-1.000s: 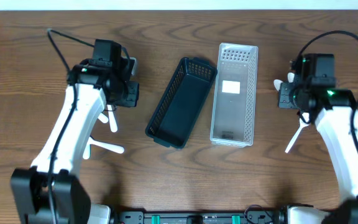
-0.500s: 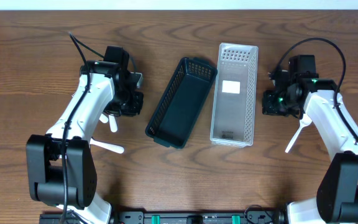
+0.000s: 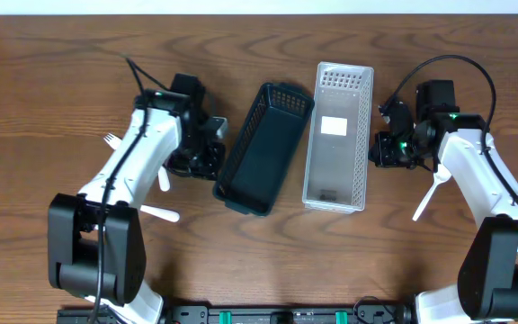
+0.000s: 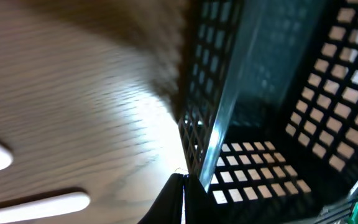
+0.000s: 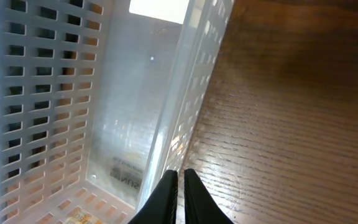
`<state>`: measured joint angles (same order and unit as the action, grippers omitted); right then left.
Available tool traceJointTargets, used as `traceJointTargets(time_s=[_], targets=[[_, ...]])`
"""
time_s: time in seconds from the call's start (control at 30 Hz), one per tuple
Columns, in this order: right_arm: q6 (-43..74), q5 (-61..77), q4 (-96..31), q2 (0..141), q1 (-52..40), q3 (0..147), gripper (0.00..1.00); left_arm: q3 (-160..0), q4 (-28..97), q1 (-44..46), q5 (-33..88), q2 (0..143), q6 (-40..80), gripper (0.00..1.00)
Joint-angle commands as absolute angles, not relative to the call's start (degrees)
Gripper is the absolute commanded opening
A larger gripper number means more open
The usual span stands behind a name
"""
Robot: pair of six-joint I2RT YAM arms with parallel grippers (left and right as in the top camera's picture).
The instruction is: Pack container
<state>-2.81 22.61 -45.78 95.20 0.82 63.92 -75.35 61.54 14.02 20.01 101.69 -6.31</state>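
Your left gripper (image 4: 182,186) is clenched, tips meeting at the bottom centre of its wrist view, right against the outer wall of the dark basket (image 3: 263,148). That basket lies tilted at the middle of the overhead frame. Your right gripper (image 5: 179,183) shows only a sliver between its fingers, at the rim of the clear basket (image 3: 335,153) just right of centre. Whether it pinches that wall, you cannot tell from here.

Both baskets look empty. The white utensils (image 3: 160,213) lie on the tabletop (image 3: 61,72) at lower left, and another one (image 3: 427,200) lies at right. So the step in hand is likely squaring up the baskets before loading.

Nudge slowly and low on the wall: these mesh baskets are probably light and will tip or skate if pushed near the rim. Keep the left tips flat to the lattice so they do not snag a hole. Move one arm at a time, since the two baskets sit just beside each other. Watch that the left elbow does not sweep the utensils beside it.
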Motion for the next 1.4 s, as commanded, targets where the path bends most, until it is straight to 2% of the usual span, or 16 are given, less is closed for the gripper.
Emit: traceJointTargets(time_s=[0.0,0.4,0.47,1.0,1.2,1.37], targets=[[-3.92,24.21,-45.71,95.61,0.45,64.75,0.08,-76.36,61.67,16.16,20.99,101.80,-7.29,0.06],[-4.03,24.25,-45.65,95.61,-1.34,64.75,0.08,-76.36,61.25,18.98,21.02,101.80,-7.27,0.06],[-4.64,24.25,-45.67,95.61,-1.98,64.75,0.10,-76.36,61.28,19.11,21.04,101.80,-7.25,0.06],[-7.14,23.99,-44.40,95.61,-3.95,64.75,0.13,-76.36,61.89,23.20,21.91,101.80,-6.57,0.06],[-11.03,23.99,-44.42,95.61,-3.95,64.75,0.21,-76.36,61.89,24.36,21.89,101.80,-6.59,0.06],[-10.76,22.06,-44.36,95.61,-3.95,64.75,0.22,-76.36,61.91,24.34,21.82,101.80,-6.59,0.06]])
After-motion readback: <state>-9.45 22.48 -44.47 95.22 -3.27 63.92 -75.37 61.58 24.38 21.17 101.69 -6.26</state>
